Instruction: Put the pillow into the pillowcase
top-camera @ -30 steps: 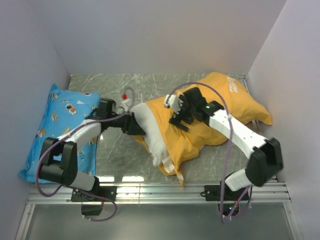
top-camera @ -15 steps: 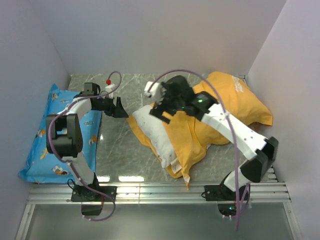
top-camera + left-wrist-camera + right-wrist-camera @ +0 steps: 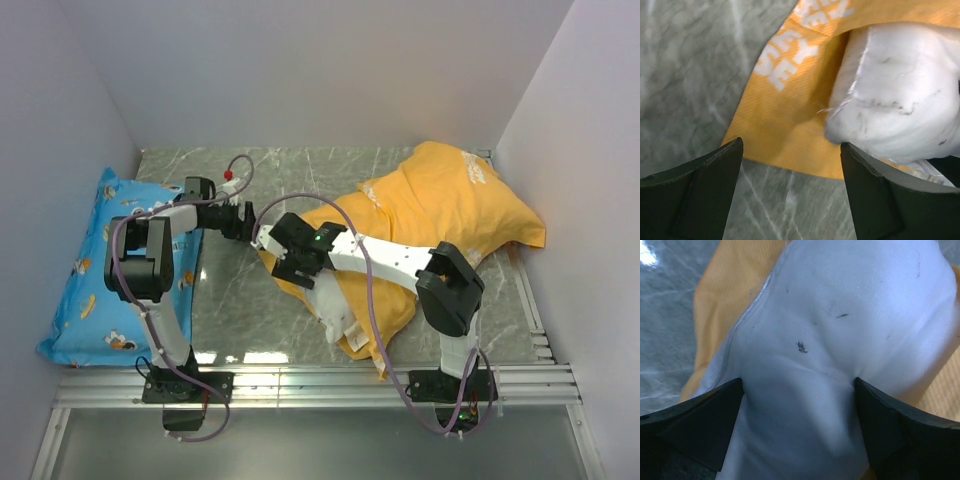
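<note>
Fingers on both arms stand spread wide. The left gripper (image 3: 243,220) hovers low over the grey marbled table (image 3: 240,300), just beside the left edge of the orange pillowcase (image 3: 440,200), and nothing sits between its fingers (image 3: 705,190). Its wrist camera looks down on a hem of the case printed with white letters, lying flat on the table, and on a rounded white corner of the pillow (image 3: 335,310) to the right of that hem.

The right arm reaches across from its base, over the case, to the case's left end. There the right gripper (image 3: 285,252) is set down on the pillow. In the wrist view the white stuffing bulges up and fills the gap between the two dark fingers (image 3: 695,425), which straddle it without closing; whether they press in on its sides cannot be told.

The pillow is mostly inside the case. Its near-left end still pokes out of the opening toward the front of the table, with orange fabric gathered around it. The rest of the case lies puffed up toward the back right corner. A blue cartoon-print pillow (image 3: 100,270) lies along the left wall, apart from both grippers.
</note>
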Available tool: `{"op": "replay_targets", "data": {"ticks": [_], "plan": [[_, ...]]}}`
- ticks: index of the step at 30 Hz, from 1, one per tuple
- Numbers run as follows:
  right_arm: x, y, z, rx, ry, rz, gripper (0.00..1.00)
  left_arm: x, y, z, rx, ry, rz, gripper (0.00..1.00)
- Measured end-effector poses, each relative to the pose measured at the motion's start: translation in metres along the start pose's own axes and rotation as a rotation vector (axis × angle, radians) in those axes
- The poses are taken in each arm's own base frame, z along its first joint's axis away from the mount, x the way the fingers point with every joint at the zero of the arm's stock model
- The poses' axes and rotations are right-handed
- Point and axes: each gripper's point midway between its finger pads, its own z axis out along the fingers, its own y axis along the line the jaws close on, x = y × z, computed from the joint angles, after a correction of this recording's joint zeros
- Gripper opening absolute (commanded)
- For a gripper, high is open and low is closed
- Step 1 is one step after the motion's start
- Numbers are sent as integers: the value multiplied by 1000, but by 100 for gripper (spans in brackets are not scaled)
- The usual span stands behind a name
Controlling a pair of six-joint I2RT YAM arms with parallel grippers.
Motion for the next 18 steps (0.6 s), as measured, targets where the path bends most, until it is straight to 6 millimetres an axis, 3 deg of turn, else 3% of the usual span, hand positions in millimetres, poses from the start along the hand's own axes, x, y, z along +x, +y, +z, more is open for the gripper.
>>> {"op": "replay_targets", "data": {"ticks": [1,3,4,8,15,18], "plan": [[3,1,3,19,8,-1,58,3,2,0,0,-10,-24,83],[2,-4,5,54,3,5,16,7,11,-8,-21,-33,-63,83],[0,-8,4,67,-6,15,0,9,14,-11,-31,-41,-77,83],[-5,-18,-16,36,-81,74,0,6,13,-20,-52,-51,-1,85],[10,-27,-117,8,-288,62,0,-12,-29,0,48,-5,367,88],[16,-33,-141,7,-336,75,0,-10,-42,9,96,3,435,88]]}}
